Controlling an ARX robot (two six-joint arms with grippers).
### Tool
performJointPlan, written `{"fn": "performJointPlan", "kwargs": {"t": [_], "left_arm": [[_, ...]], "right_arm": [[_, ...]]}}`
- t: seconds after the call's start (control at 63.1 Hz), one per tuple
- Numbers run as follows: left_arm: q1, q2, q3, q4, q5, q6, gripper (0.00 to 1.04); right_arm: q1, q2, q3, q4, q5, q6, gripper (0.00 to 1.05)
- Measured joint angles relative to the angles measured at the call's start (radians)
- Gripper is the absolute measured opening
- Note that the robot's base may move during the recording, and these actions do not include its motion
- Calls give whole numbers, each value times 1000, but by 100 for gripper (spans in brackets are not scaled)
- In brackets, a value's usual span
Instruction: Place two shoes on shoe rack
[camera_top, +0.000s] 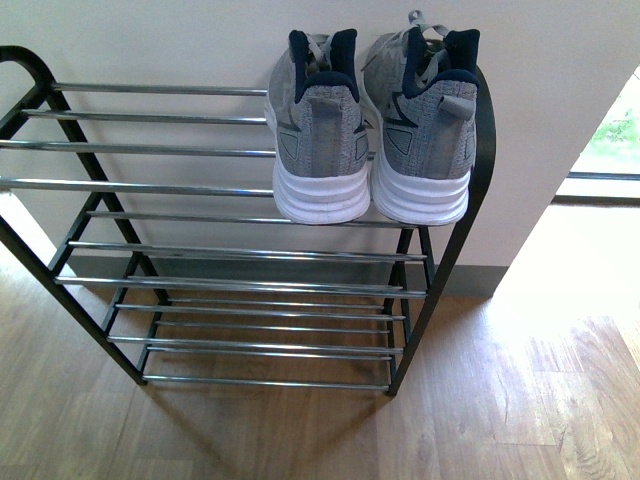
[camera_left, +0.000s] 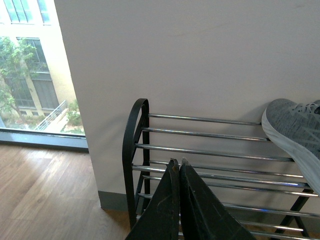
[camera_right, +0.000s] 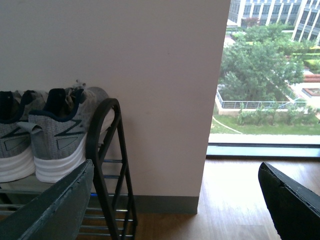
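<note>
Two grey knit sneakers with white soles and navy lining stand side by side, heels toward me, on the top tier of the shoe rack (camera_top: 230, 255) at its right end: the left one (camera_top: 318, 130) and the right one (camera_top: 425, 125). The rack has black arched side frames and chrome bars. Neither arm shows in the front view. My left gripper (camera_left: 178, 162) is shut and empty, before the rack's left end (camera_left: 136, 150); a sneaker toe (camera_left: 295, 125) shows there. My right gripper (camera_right: 175, 175) is open and empty, beside the rack's right frame (camera_right: 107, 150), with the sneakers (camera_right: 60, 135) nearby. The pale blue slides are out of view.
The rack stands against a pale wall (camera_top: 560, 90) on a wooden floor (camera_top: 520, 400). Floor-to-ceiling windows (camera_right: 270, 75) lie past the wall corner on the right, and another window (camera_left: 30, 70) on the left. The lower tiers (camera_top: 260, 345) hold nothing.
</note>
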Motion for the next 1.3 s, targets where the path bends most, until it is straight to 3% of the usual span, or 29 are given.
{"fn": "performJointPlan", "kwargs": {"t": [0.333, 0.872, 0.982, 1.299], "left_arm": [[0, -182, 0, -174, 0, 0, 1], [0, -338, 0, -330, 0, 0, 1], [0, -471, 0, -492, 0, 0, 1], [2, -496, 0, -505, 0, 0, 1]], "right_arm": [[0, 0, 0, 0, 0, 0, 95], [0, 0, 0, 0, 0, 0, 95], [0, 0, 0, 0, 0, 0, 95], [0, 0, 0, 0, -1, 0, 95]]}}
